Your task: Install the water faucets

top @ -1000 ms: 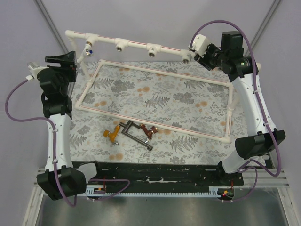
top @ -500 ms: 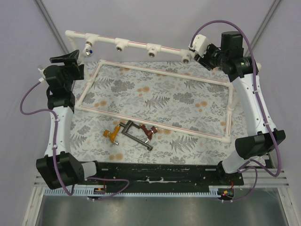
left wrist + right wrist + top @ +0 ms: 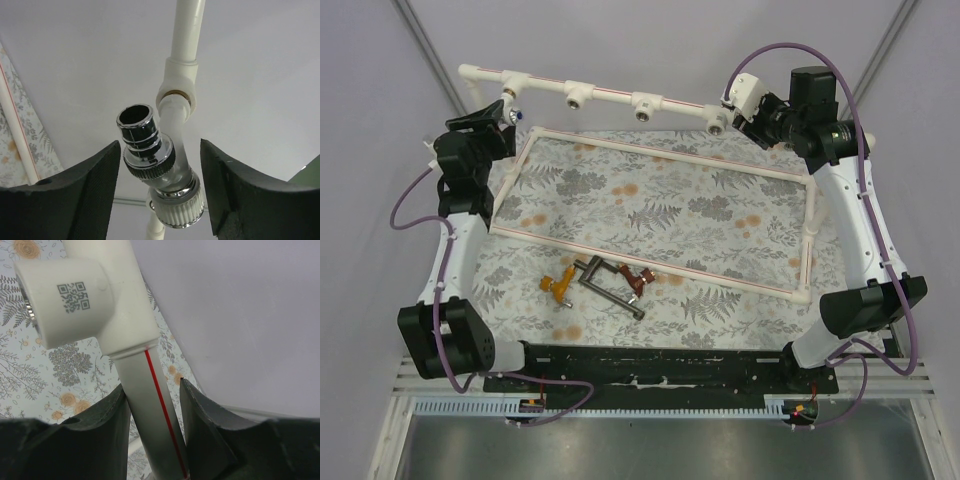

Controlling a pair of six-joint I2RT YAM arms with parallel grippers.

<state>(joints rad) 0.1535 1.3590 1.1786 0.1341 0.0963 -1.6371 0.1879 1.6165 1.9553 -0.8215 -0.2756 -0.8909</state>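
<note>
Before the grey wall point(image 3: 250, 60), the faucet point(image 3: 145, 145) tilts up-left between the parted jaws of our left gripper point(image 3: 160, 150); our right gripper point(image 3: 152, 385) clamps the rail point(image 3: 142, 372).

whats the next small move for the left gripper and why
Probably close the left gripper on the white faucet: its jaws stand open either side of it, not touching, while the right gripper clamps the pipe rail.

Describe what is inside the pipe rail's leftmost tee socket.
The white faucet enters through the metal ring; its end inside the tee socket is covered.
</note>
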